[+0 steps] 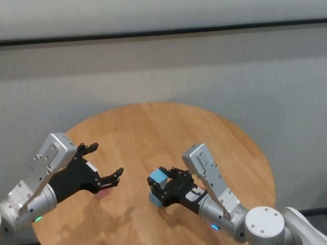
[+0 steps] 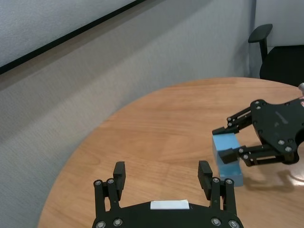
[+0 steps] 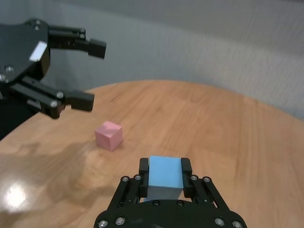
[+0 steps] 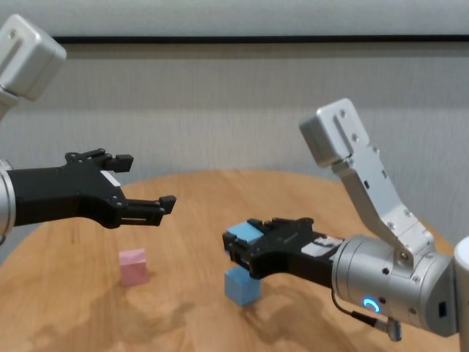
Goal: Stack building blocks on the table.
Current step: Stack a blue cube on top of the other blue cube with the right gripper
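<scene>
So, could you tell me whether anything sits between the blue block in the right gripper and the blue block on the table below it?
Nothing visible does. The right gripper holds a blue block just above the second blue block; the pink block lies aside.

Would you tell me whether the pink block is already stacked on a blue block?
No, the pink block sits alone on the table, apart from the blue block lying under the right gripper.
</scene>
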